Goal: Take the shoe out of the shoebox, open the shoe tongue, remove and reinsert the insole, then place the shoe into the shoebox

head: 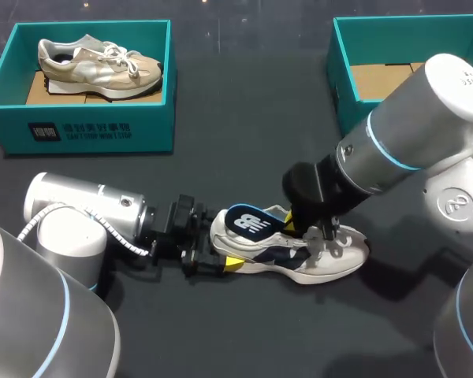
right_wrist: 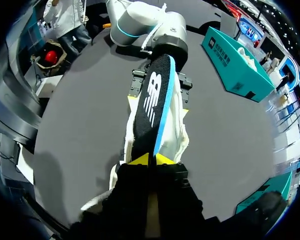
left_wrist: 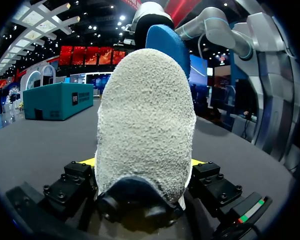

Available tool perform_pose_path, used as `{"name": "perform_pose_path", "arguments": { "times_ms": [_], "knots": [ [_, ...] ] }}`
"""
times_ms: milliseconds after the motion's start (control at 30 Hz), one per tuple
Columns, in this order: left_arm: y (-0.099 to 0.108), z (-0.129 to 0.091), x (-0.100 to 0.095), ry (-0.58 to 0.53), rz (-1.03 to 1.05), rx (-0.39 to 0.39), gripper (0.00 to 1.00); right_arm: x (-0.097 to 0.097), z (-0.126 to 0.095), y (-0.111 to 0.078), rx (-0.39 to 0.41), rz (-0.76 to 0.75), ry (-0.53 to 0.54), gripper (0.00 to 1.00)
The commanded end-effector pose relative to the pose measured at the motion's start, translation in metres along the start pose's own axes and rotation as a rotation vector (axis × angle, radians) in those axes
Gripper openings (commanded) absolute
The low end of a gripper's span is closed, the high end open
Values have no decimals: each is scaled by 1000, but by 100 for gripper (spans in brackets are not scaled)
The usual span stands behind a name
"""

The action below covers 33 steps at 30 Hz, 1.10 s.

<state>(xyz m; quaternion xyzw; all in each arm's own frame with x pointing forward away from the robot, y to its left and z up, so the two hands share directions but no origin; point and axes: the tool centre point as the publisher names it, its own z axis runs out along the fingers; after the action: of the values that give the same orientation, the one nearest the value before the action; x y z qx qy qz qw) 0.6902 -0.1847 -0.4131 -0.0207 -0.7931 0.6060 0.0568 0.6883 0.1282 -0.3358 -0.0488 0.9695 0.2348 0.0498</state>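
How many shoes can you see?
2. A beige shoe lies in the left shoebox; a white and navy shoe lies on the table. The right arm hides part of the right shoebox.

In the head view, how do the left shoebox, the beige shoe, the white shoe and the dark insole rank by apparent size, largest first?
1. left shoebox
2. white shoe
3. beige shoe
4. dark insole, partly hidden
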Motion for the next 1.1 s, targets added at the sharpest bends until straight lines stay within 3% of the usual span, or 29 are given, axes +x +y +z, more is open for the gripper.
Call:
{"name": "perform_pose_path", "arguments": {
  "times_ms": [33,367,767,833,1033,1100],
  "knots": [
    [0,1,-1,1,0,-3,0,-6,3,19,30,-26,21,0],
    [0,1,-1,1,0,-3,0,-6,4,42,26,-91,48,0],
    [0,1,-1,1,0,-3,0,-8,3,58,26,-92,86,1],
    [0,1,-1,1,0,-3,0,-8,3,58,27,-78,93,33],
    [0,1,-1,1,0,-3,0,-9,2,56,13,-37,117,35],
    [0,1,-1,1,0,-3,0,-10,2,56,2,-18,134,41]
  ]
}}
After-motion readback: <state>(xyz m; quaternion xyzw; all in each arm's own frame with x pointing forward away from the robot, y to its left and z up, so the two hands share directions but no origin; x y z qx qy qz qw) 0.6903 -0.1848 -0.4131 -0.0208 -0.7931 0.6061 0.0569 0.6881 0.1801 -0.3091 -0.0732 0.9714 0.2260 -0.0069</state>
